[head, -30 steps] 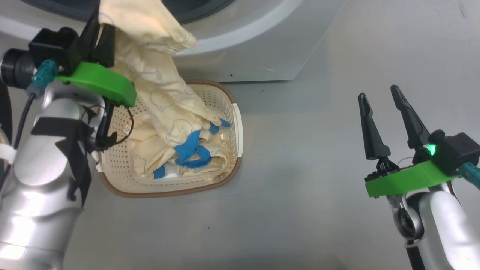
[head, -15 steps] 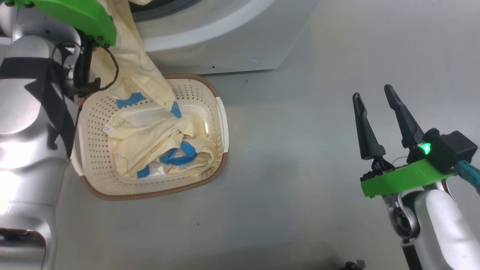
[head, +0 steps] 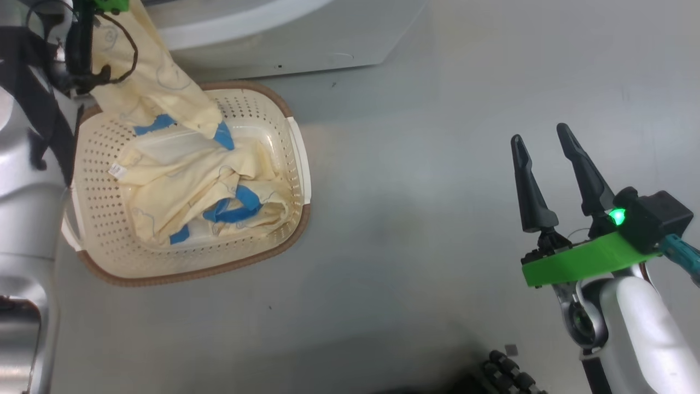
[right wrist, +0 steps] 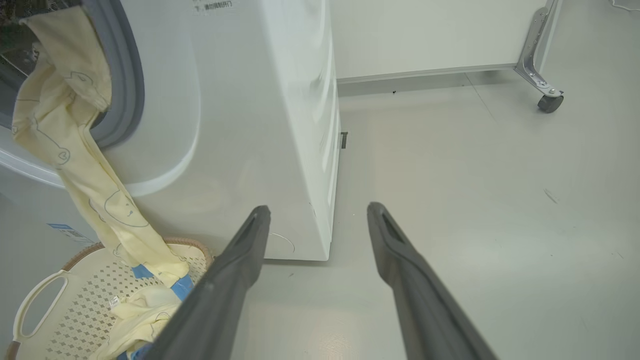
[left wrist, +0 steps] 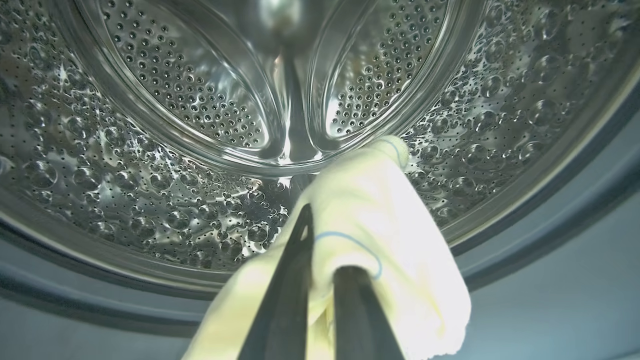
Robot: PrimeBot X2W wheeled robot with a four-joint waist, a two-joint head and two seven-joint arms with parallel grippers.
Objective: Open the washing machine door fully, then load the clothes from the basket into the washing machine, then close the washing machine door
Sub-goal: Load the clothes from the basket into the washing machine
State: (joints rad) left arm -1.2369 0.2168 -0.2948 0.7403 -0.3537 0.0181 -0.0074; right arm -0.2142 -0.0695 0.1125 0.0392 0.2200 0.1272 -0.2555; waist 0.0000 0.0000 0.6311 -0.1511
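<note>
Left wrist view: left gripper [left wrist: 325, 245] clamps yellow garment [left wrist: 380, 200] at empty drum [left wrist: 150, 150], tail in basket [head: 298, 164] with other clothes [head: 180, 186]; right gripper [head: 540, 134] spread, empty; loading barely begun.

Pale yellow clothes [head: 164, 180] trail from the washing machine [right wrist: 260, 125] into the basket [head: 95, 213].

We can read no wording with certainty. In the right wrist view, a short line of small dark printed characters [right wrist: 212, 5] stands on the white front of the washing machine [right wrist: 260, 125], at about eleven o'clock; it is too small to make out. A small blue label [right wrist: 67, 232] sits low on that front, at eight o'clock, illegible. In the head view, a tiny white tag [head: 115, 170] lies at the edge of the clothes [head: 180, 186] in the basket [head: 98, 224], at nine o'clock, unreadable.
</note>
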